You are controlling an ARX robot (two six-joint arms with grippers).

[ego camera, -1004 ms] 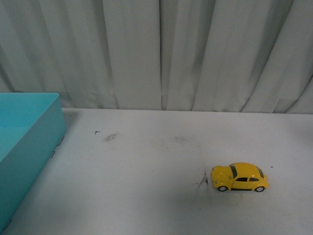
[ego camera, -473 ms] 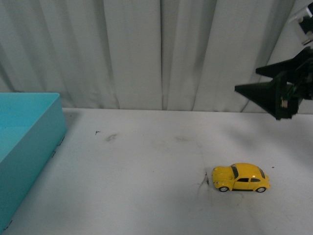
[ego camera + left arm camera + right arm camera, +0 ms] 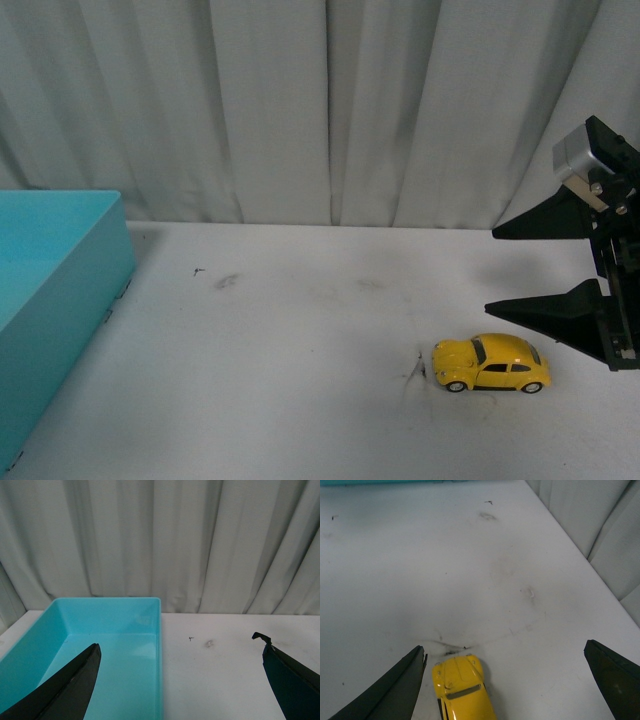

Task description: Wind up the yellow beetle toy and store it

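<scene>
The yellow beetle toy [image 3: 491, 362] stands on its wheels on the white table, right of the middle, nose pointing left. My right gripper [image 3: 490, 270] hangs open just above and behind it, one black finger over the other. In the right wrist view the toy [image 3: 461, 685] lies between the wide-apart fingers, close beside one finger [image 3: 400, 685] and untouched; the right gripper [image 3: 505, 647] holds nothing. The left gripper [image 3: 177, 642] is open and empty, above the wall of the teal box [image 3: 115, 645]. It is out of the front view.
The open teal box [image 3: 70, 280] stands at the table's left edge, nothing showing inside it. A grey curtain [image 3: 330, 110] closes off the back of the table. Dark scuff marks [image 3: 414, 370] lie just in front of the toy's nose.
The right gripper entered the front view from the upper right, then dropped lower and turned to stand over the toy. The toy has hardly moved.
</scene>
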